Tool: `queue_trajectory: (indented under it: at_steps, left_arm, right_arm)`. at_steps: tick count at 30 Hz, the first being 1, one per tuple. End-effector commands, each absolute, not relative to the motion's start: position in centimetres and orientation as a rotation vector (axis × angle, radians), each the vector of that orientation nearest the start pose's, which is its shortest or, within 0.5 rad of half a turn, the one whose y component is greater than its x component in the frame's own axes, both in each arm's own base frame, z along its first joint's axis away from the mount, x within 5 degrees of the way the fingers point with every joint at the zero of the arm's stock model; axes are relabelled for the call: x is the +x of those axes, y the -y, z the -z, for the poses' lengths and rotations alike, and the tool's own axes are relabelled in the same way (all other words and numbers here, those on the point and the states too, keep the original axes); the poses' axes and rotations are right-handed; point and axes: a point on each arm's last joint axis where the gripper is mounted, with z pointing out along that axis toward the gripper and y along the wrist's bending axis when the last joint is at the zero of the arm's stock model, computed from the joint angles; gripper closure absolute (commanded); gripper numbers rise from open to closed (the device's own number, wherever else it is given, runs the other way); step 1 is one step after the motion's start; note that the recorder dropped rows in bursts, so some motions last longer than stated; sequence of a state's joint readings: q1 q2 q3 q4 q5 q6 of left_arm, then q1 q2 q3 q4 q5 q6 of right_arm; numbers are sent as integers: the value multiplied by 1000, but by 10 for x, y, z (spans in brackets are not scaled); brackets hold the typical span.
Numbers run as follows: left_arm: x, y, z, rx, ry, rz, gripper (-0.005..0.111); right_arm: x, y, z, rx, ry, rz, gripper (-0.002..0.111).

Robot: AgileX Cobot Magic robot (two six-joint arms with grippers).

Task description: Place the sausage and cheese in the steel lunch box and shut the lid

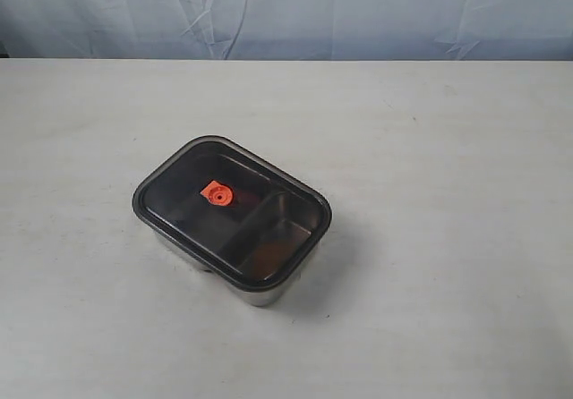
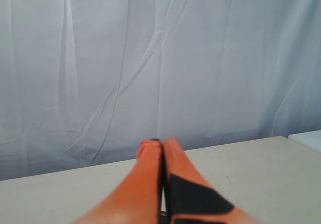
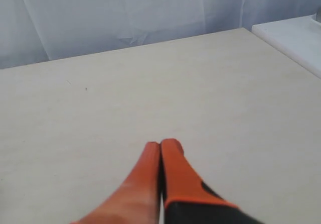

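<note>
Surface is occupied by the lidded steel lunch box; left end effector and right end effector are closed, empty.

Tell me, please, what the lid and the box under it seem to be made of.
The lid: probably plastic, dark, smoky and glossy; the inside of the box shows through it. The steel lunch box: apparently polished metal, likely stainless steel; its bare side wall is silvery and shiny.

Shiny bare metal on the steel lunch box, glossy smoky see-through plastic for the lid, matt pale table with faint grain, creased thin cloth backdrop across the top of the frame.
</note>
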State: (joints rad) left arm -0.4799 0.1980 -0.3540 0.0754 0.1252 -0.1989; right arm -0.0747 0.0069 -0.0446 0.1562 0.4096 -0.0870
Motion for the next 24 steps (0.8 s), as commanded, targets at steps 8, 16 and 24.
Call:
queue_trajectory:
  at_steps: [8, 16, 24]
  left_arm:
    - [53, 27, -307, 246, -1450, 498, 106]
    - [53, 27, -307, 247, -1450, 496, 106]
    - [53, 27, -307, 247, -1450, 496, 106]
  right_arm:
    - [53, 2, -179, 121, -1856, -18, 109]
    - [53, 1, -180, 130, -1851, -34, 109]
    - [53, 1, -180, 130, -1851, -34, 109]
